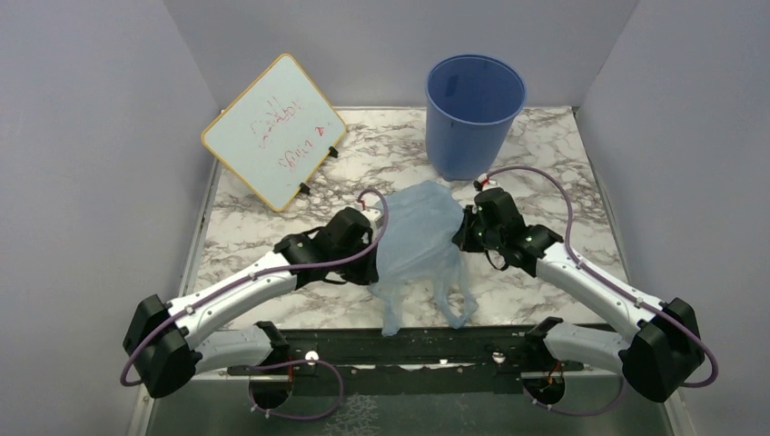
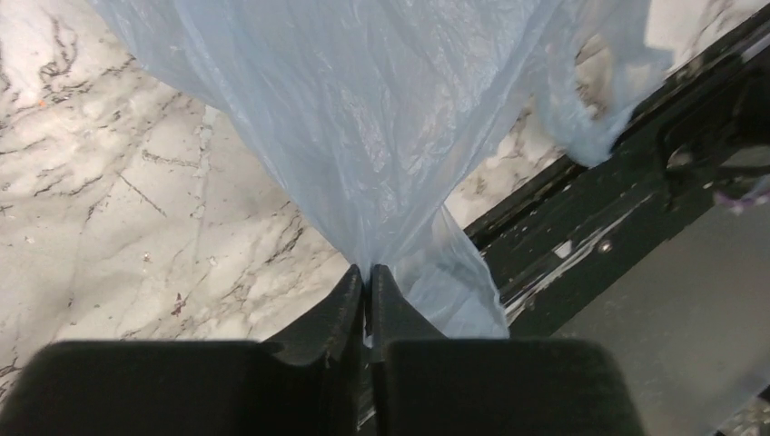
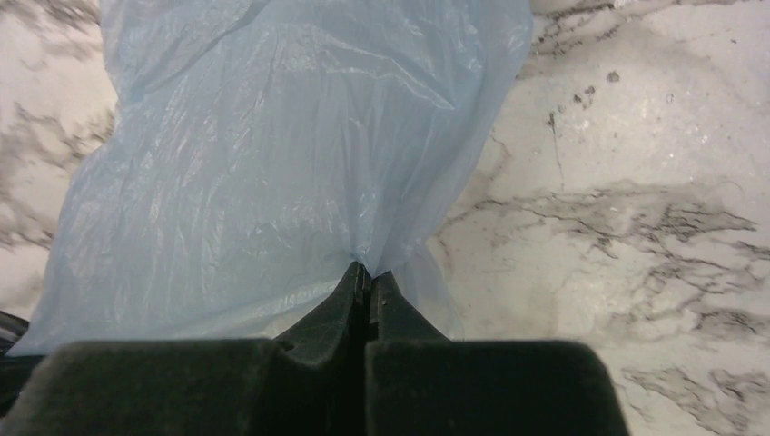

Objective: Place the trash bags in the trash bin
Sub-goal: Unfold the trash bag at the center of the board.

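Observation:
A thin, crinkly light-blue trash bag [image 1: 419,236] hangs stretched between my two grippers above the middle of the marble table, its handles drooping toward the near edge. My left gripper [image 1: 372,243] is shut on the bag's left side; the plastic [image 2: 363,118] fans out from the pinched fingertips [image 2: 368,270]. On the bag's right side my right gripper [image 1: 461,234] is shut too, and the sheet [image 3: 272,163] spreads away from its tips [image 3: 368,271]. The trash bin [image 1: 475,113], a round blue bucket, stands upright at the back, beyond the right gripper, and looks empty.
A white board with red writing [image 1: 273,130] leans at the back left. The marble tabletop [image 1: 545,163] is enclosed by grey walls on three sides. A black rail [image 1: 409,350] with both arm bases runs along the near edge.

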